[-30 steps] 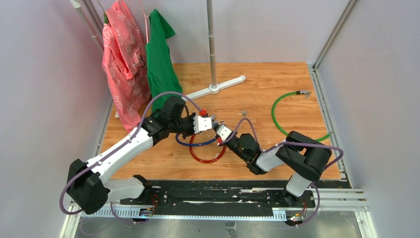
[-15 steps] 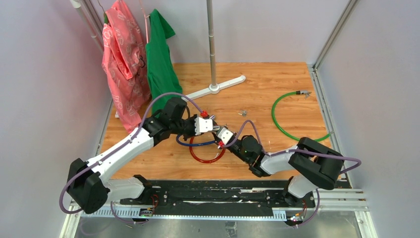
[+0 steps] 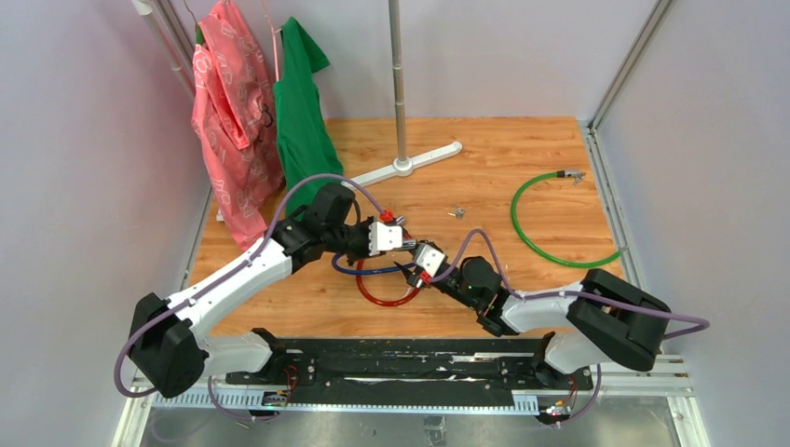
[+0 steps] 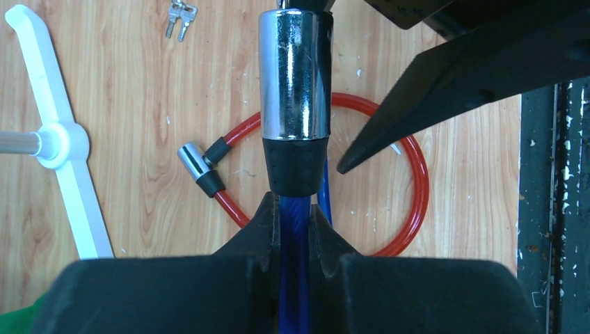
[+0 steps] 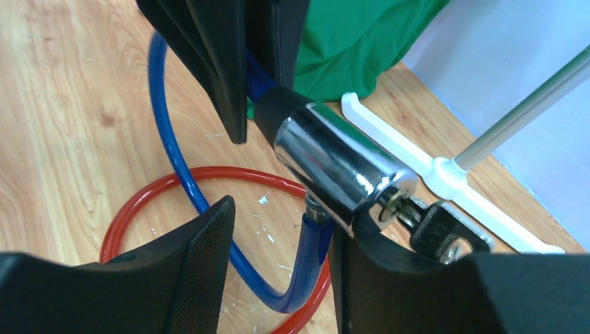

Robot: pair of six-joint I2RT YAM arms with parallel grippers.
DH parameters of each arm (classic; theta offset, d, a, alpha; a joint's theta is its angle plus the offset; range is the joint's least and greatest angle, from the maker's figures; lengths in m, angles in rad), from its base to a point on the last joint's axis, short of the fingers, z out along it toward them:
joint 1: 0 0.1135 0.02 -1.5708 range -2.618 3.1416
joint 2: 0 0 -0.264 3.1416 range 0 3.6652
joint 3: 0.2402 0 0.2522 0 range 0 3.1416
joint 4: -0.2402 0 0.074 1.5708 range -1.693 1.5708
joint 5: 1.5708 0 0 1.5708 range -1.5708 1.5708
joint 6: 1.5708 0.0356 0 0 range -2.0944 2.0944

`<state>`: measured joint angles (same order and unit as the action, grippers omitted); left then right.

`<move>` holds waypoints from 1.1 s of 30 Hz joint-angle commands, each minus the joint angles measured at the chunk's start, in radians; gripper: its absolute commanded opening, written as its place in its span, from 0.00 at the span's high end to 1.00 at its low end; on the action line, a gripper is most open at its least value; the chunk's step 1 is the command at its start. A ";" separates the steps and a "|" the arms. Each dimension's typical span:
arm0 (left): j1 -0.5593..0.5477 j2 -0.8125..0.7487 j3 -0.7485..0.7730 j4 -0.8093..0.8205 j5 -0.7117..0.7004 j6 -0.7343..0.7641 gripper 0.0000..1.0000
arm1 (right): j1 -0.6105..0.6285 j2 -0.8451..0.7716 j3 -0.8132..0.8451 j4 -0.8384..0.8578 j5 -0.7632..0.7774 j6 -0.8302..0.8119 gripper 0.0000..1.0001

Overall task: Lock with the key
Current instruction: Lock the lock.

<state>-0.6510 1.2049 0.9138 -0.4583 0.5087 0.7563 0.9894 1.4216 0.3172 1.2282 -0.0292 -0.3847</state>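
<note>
The left pincer [image 4: 291, 209] is clamped on the blue cable [image 4: 293, 236] just behind the chrome lock barrel [image 4: 295, 76] — the key [image 5: 445, 233] sits in the keyhole at the barrel's free end, so turning it looks to be the step in hand. The right pincer [image 5: 282, 219] stands parted about that end, gripping nothing; next it likely must close on the key's head and twist. The red cable loop [image 4: 417, 188] lies under the barrel, spare keys [image 4: 179, 17] beyond it, the green cable [image 3: 522, 233] well to its right — only the blue cable's bend crowds that approach.
</note>
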 commanded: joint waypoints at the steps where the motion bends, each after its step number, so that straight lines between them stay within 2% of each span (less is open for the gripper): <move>1: -0.002 0.023 0.015 -0.077 -0.021 0.008 1.00 | -0.017 -0.094 0.000 -0.138 -0.102 0.027 0.44; 7: -0.002 0.017 0.022 -0.089 -0.047 0.028 1.00 | -0.049 -0.209 -0.003 -0.373 -0.176 0.072 0.42; 17: -0.002 0.006 0.022 -0.112 -0.047 0.045 1.00 | -0.115 -0.361 -0.034 -0.534 -0.216 0.203 0.42; 21: -0.002 0.000 0.023 -0.112 -0.050 0.054 1.00 | -0.140 -0.499 -0.052 -0.633 -0.230 0.252 0.42; 23: -0.002 -0.002 0.022 -0.112 -0.046 0.055 1.00 | -0.181 -0.610 -0.021 -0.756 -0.313 0.291 0.41; 24: -0.002 0.003 0.023 -0.111 -0.045 0.055 1.00 | -0.271 -0.680 0.031 -0.870 -0.430 0.356 0.43; 27: -0.002 0.004 0.025 -0.108 -0.041 0.058 1.00 | -0.371 -0.748 0.103 -0.987 -0.585 0.379 0.41; 30: -0.002 0.004 0.028 -0.109 -0.040 0.057 1.00 | -0.424 -0.750 0.188 -1.071 -0.663 0.356 0.32; 33: -0.002 0.003 0.029 -0.109 -0.043 0.062 1.00 | -0.449 -0.648 0.323 -1.125 -0.727 0.316 0.24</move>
<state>-0.6525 1.2087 0.9314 -0.4957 0.5041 0.8013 0.5758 0.6891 0.5003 0.2493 -0.5869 -0.0513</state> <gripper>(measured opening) 0.091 0.736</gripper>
